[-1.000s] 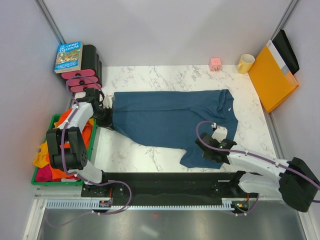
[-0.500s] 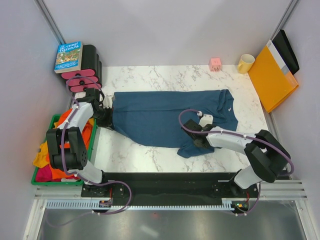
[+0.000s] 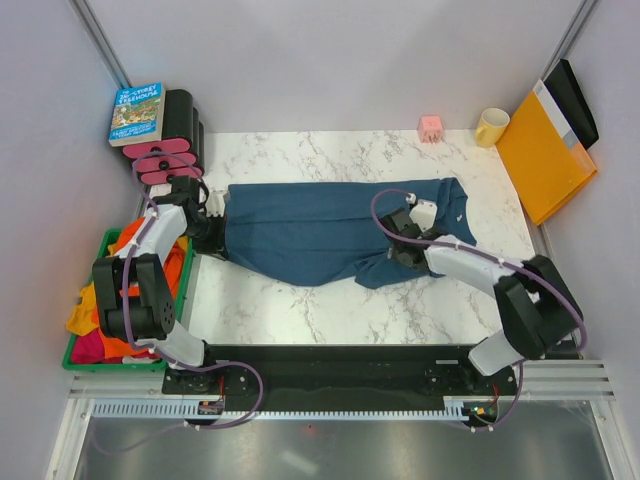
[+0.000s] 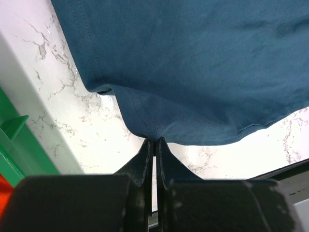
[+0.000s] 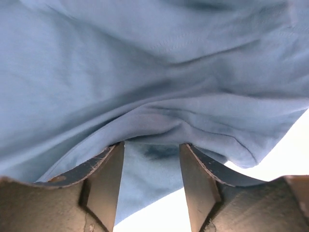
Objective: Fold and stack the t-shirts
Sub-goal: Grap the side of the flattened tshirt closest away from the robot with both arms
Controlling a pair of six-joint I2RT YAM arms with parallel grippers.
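as pale walls (image 3: pixel 330 60) enclose it, marble table (image 3: pixel 300 155) bears t-shirt (image 3: pixel 310 225).

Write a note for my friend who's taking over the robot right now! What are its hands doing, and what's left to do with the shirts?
Left fingers: shut on the blue shirt, pinching the hem at its left end.
Right fingers: open, pressed into bunched cloth near the shirt's right end, not gripping it.
Blue shirt: spread across the table, with its near right part rumpled.
Other shirts: piled in the green bin on the left.
Done: the blue shirt is laid out.
Left: fold it, then fold and stack the others.
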